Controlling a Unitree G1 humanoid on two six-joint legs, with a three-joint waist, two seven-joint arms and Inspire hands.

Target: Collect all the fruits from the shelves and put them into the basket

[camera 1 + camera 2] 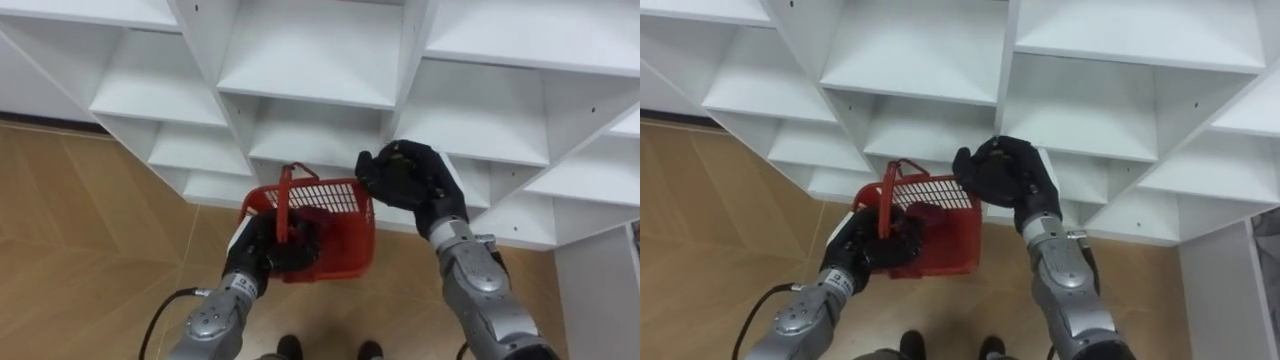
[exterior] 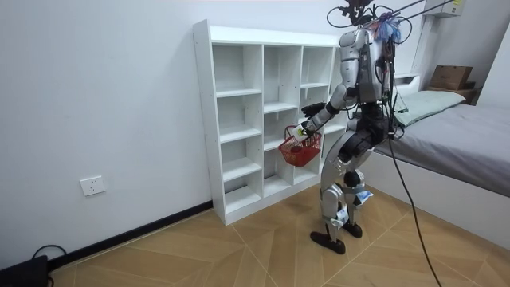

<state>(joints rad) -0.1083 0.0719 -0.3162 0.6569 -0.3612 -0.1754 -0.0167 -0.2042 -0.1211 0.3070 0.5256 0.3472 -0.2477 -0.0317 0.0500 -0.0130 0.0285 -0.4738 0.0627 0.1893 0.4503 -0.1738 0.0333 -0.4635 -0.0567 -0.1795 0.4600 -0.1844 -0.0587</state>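
My left hand (image 1: 262, 245) holds a red mesh basket (image 1: 335, 245) by its handle, fingers curled on it. The basket's handle (image 1: 289, 190) stands upright. A dark red fruit (image 1: 310, 218) lies inside. My right hand (image 1: 405, 175) hovers at the basket's far right rim with its thumb side towards me and its fingers curled. In the room view a small pale patch (image 2: 299, 131) shows on my left hand's back, just above the basket (image 2: 301, 151). I stand facing the white closet (image 2: 239, 119).
The closet's white shelves (image 1: 310, 55) lie before me, and the nearby compartments look bare. Wooden floor (image 1: 80, 230) lies below and to my left. A bed (image 2: 454, 135) stands behind me at the room view's right.
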